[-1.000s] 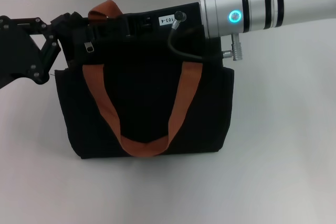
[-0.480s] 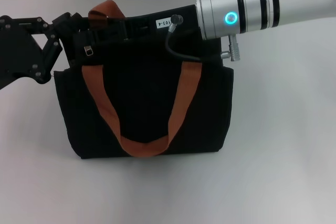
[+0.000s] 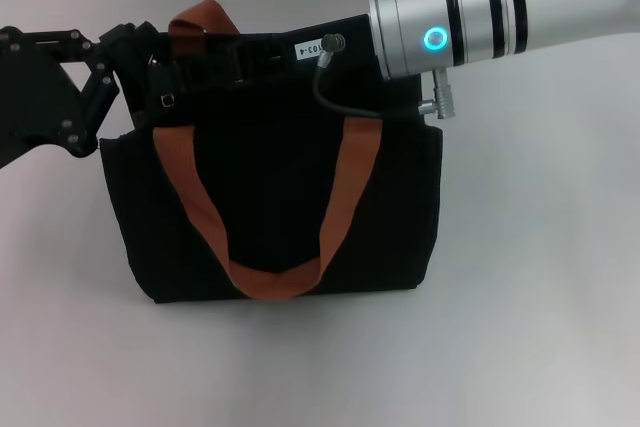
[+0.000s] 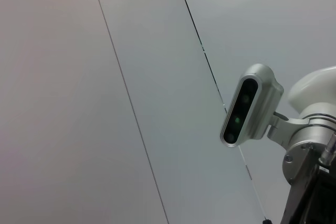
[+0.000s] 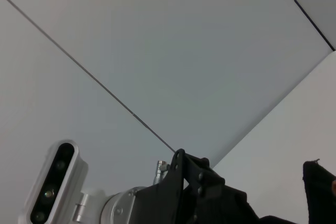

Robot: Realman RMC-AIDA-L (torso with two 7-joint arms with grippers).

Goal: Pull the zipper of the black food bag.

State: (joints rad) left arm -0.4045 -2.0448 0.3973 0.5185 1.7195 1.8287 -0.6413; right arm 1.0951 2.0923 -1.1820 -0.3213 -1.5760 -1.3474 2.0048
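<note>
The black food bag (image 3: 275,202) stands upright on the white worktop (image 3: 530,297), its broad face toward the robot and its base well back from the worktop's near edge, left of the middle. One orange-brown strap handle (image 3: 270,217) hangs in a loop down that near face; the second handle (image 3: 200,19) arches above the bag's far top edge near its left corner. Along the top left of the bag the zipper (image 3: 168,100) shows as a small silver tab, hanging just beside the black linkage of the left gripper (image 3: 135,47), which reaches in from the worktop's left side and presses against the bag's upper left corner; whether its fingers are open or closed on anything cannot be told. The right gripper (image 3: 265,52) lies across the bag's top from the right, its silver wrist lit with a blue ring; its finger state also cannot be told.
</note>
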